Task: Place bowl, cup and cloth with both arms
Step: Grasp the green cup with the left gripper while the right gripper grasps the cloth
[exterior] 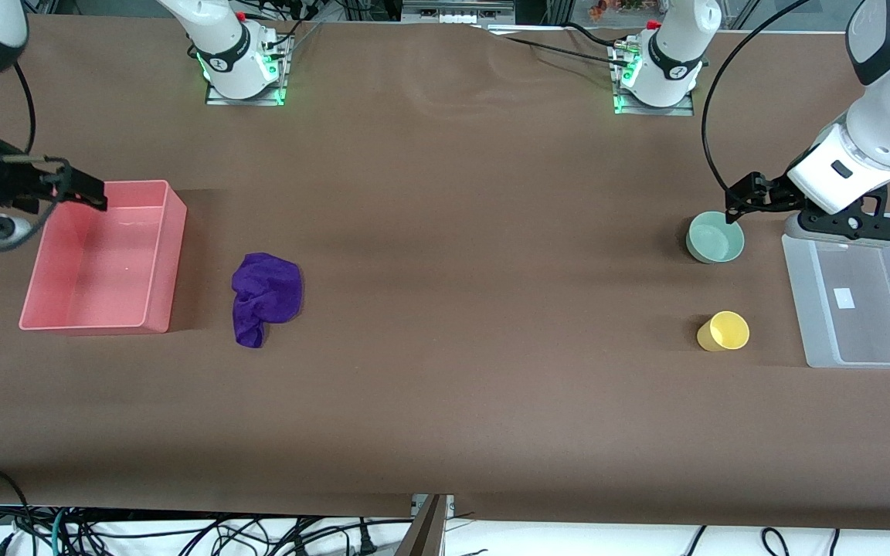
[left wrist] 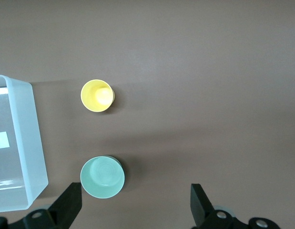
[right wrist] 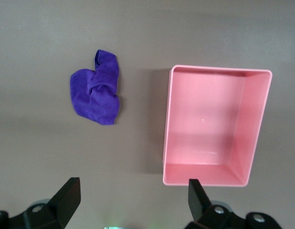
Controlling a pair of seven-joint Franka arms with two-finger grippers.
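Left gripper hangs over the bowl at the frame's right, jaws spread. Right gripper hangs over the pink bin, jaws spread. Cup lower right on the tabletop; cloth beside the bin.

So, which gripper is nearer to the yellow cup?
The left gripper: it hangs open over the bowl, beside the cup. The right gripper is open over the pink bin.

The left gripper hung high with its fingers spread wide and nothing between them, wrist angled downward. The right gripper hovered likewise, fingers parted and empty, its forearm reaching in level from the worktop's edge
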